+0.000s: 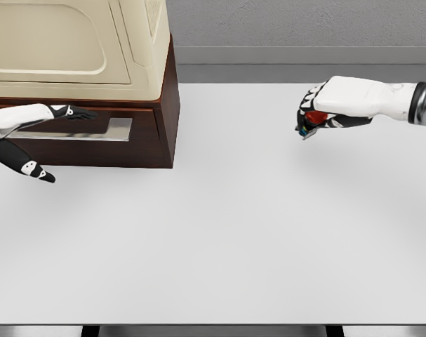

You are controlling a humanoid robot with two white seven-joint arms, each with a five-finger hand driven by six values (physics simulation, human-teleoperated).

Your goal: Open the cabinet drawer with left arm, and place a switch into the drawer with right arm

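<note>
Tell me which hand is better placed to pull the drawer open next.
Left. The left hand is already at the drawer front of the cabinet, fingers open by its metal handle. The right hand is far across the table, closed on the switch.

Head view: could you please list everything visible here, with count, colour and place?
Cabinet: one, dark brown body, far left of the table.
Cream unit: one, cream, on top of the cabinet.
Drawer handle: one, silvery, on the cabinet's front.
Switch: one, red with a bluish part, held above the table at the right.
Table: one, white, filling most of the view.
Wall: one, grey, behind the table.
Left robot hand: one, white and black, at the drawer handle, fingers spread.
Right robot hand: one, white and black, upper right, curled around the switch.
</note>
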